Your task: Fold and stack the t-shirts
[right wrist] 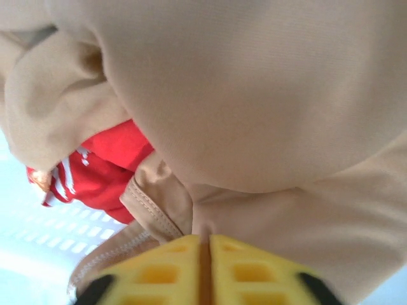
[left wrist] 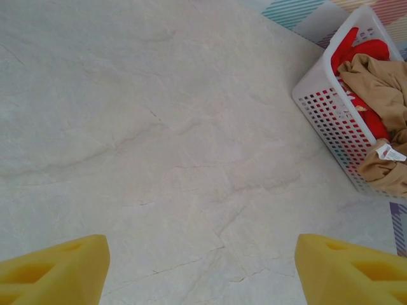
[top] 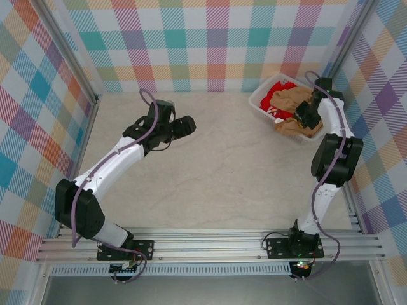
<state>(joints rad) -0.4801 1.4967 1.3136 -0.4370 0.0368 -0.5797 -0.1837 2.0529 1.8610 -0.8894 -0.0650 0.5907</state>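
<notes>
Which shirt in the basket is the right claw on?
The tan t-shirt: the right claw is shut on a fold of it. The red t-shirt lies beside it, clear of the claw.

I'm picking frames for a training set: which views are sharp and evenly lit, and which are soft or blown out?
Top external: sharp, even light, only faint shadows on the table. Left wrist: table veining crisp, the basket clear, no glare. Right wrist: the tan t-shirt sits very close and looks soft, and the background at lower left is washed out.
</notes>
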